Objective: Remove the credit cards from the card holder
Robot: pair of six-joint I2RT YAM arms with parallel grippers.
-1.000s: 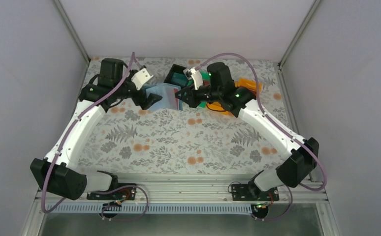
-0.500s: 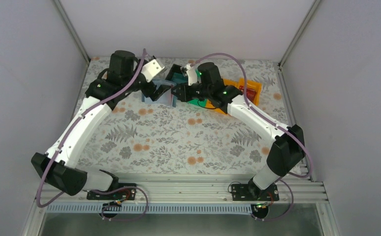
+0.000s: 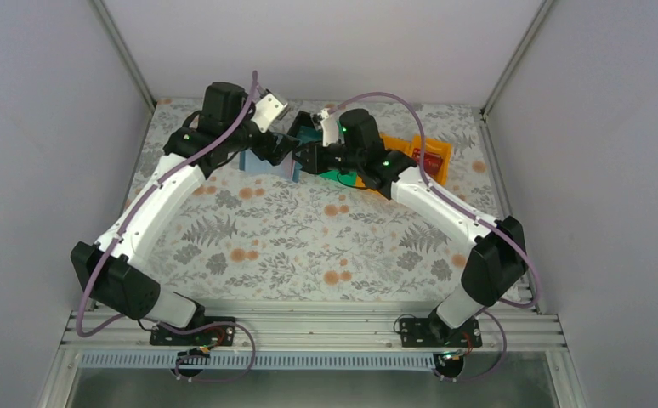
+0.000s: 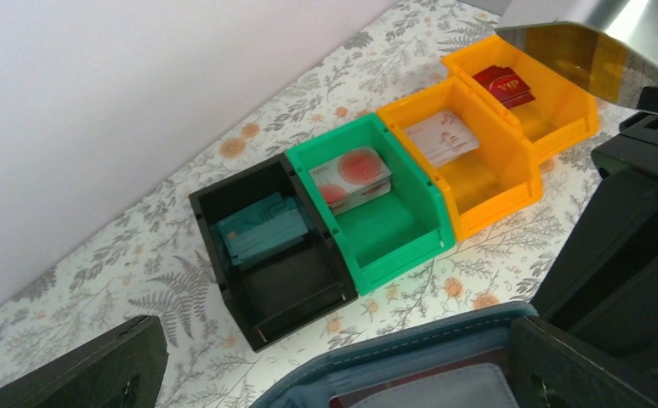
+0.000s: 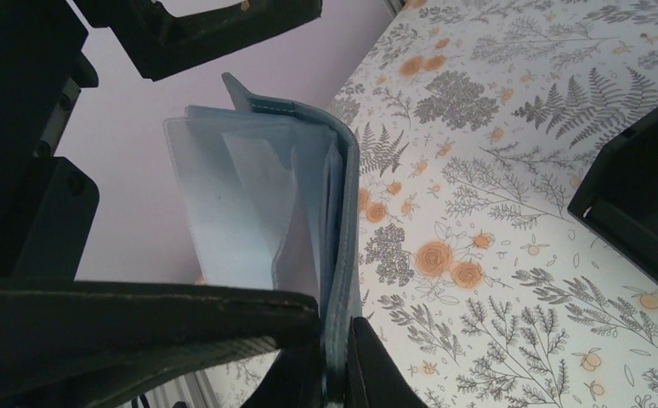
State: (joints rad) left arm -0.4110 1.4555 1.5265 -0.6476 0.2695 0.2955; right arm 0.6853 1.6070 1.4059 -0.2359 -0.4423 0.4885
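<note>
The blue-teal card holder (image 3: 290, 170) is held open and upright at the back of the table. My right gripper (image 5: 334, 340) is shut on its lower edge, and its pale inner pockets (image 5: 241, 204) fan out above. In the left wrist view the card holder (image 4: 428, 353) lies between the wide-open fingers (image 4: 87, 374) of my left gripper (image 4: 334, 378), and a dark red card edge (image 4: 347, 398) shows in a pocket. My left gripper (image 3: 279, 151) hovers just over the card holder, not gripping it. A teal card (image 4: 262, 231), pale red-marked cards (image 4: 351, 174), more pale cards (image 4: 445, 136) and a red card (image 4: 504, 85) lie in bins.
A black bin (image 4: 287, 297), a green bin (image 4: 394, 238) and two orange bins (image 4: 487, 187) stand in a row to the right of the card holder. White walls close in the back and sides. My right arm (image 3: 445, 212) reaches in from the right.
My left arm has swung right and back, bringing its open gripper over the card holder. My right gripper has shifted a little left, still holding the card holder.
</note>
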